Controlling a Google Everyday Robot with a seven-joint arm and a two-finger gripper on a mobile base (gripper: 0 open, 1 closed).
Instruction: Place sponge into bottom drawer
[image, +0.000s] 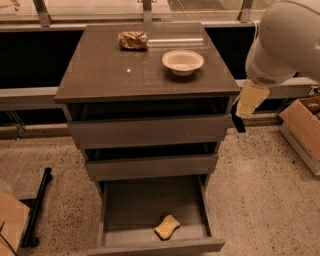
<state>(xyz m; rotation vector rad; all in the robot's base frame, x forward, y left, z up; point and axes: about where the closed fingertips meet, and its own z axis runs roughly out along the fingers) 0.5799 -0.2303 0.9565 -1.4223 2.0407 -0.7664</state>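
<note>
The pale yellow sponge (167, 226) lies on the grey floor of the bottom drawer (142, 202), near its front edge and a little right of centre. The drawer is pulled out wide from the grey-brown cabinet. The two upper drawers are pulled out only a little. My gripper is in view. A bulky white part of my arm (287, 40) shows at the upper right, beside the cabinet's right edge, with a tan gripper finger extending from it. Nothing touches the sponge.
A round cream bowl (182, 61) and a crumpled brownish wrapper (133, 40) sit on the cabinet top (110, 75). A cardboard box (305, 132) stands on the speckled floor at the right. A black bar (37, 210) and another box corner lie at the lower left.
</note>
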